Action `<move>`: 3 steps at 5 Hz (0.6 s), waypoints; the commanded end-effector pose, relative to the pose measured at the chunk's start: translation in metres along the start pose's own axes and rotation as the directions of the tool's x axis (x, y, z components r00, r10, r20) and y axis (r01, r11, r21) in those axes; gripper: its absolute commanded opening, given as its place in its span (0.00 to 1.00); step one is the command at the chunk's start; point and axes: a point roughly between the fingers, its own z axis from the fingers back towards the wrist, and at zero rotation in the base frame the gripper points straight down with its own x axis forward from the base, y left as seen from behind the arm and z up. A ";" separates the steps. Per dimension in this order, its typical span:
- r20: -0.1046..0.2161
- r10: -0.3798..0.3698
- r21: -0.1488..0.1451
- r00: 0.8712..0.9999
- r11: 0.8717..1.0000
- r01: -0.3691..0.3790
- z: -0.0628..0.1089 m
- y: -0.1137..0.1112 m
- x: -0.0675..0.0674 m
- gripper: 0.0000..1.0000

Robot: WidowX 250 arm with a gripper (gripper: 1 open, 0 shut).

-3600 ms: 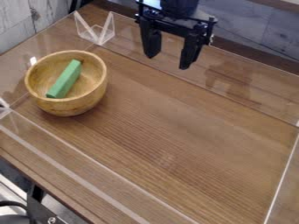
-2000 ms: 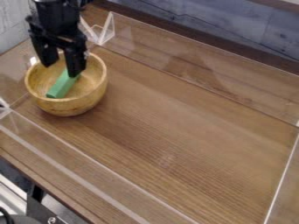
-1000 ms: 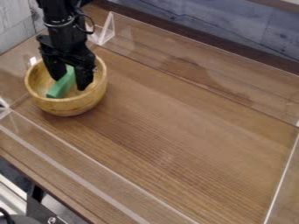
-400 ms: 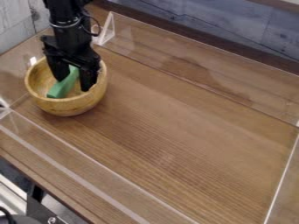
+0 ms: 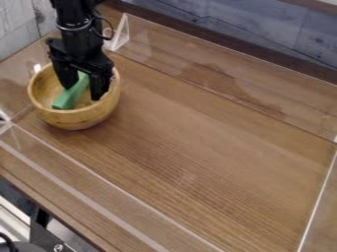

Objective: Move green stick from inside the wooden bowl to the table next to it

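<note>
We are looking down at the table (image 5: pixel 211 148), a brown wood-grain top with clear acrylic walls (image 5: pixel 79 192) standing along its edges. The wooden bowl (image 5: pixel 74 113) is sitting near the far left corner, round and light tan, with a thick rounded rim. Inside it the green stick (image 5: pixel 69 95) is lying tilted, its lower end pointing toward the near left of the bowl and its upper end rising toward the far right, where the arm is covering part of it.

The black gripper (image 5: pixel 79 87) is hanging straight down into the bowl from the arm (image 5: pixel 77 30) above. We are seeing its two dark fingers (image 5: pixel 99 87) standing apart, spread wide, one on either side of the upper part of the green stick, so the stick is sitting in the gap between them. We are not seeing the jaws pressing on it. From this angle it looks as though the fingertips are reaching down near the bowl's floor, though the rim and the fingers themselves are hiding the exact spot, so we cannot tell whether either fingertip is touching the stick or the wood.

The stick is lying in the bowl, not yet out on the table beside it.
</note>
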 end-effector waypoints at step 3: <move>0.026 0.010 0.027 1.000 1.000 -0.011 -0.009 0.008 0.006 0.00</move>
